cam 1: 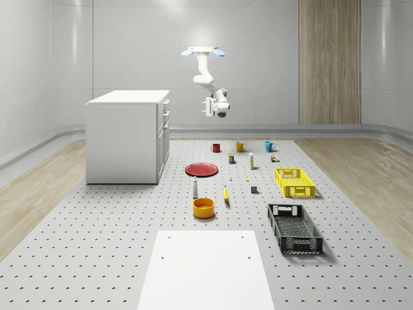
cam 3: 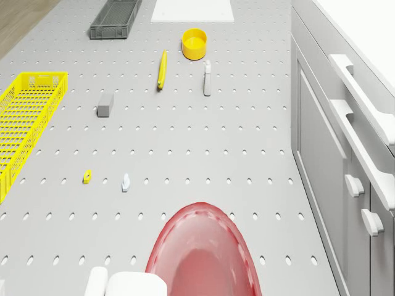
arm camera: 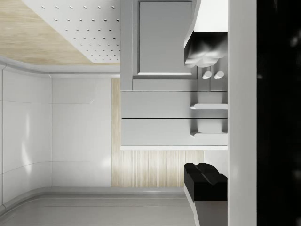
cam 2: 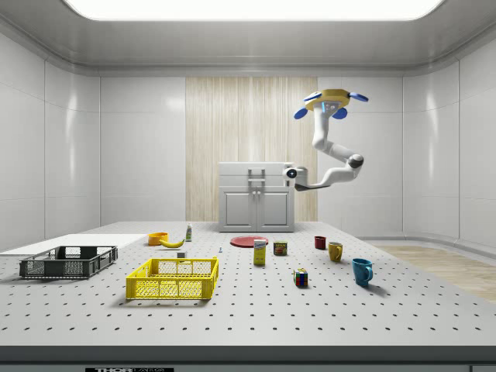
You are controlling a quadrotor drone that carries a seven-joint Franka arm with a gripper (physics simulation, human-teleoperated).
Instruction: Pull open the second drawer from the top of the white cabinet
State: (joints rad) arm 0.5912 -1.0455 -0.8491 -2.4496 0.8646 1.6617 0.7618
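Whole-scene view's left: boxy white cabinet [cam 1: 122,139] stands on the perforated grey floor [cam 1: 97,226]. Its second drawer from the top [arm camera: 160,104] is shut, flush with its neighbours. To the right, well apart from the front, the gripper [cam 1: 208,107] faces the drawers with fingers spread and nothing held. The drone [cam 1: 201,51] hovers above, behind the round red plate [cam 3: 200,256].

Judgement: rigid front, straight rail travel, moderate resistance. Take the white bar handle [arm camera: 210,107] at mid-length to avoid skew.
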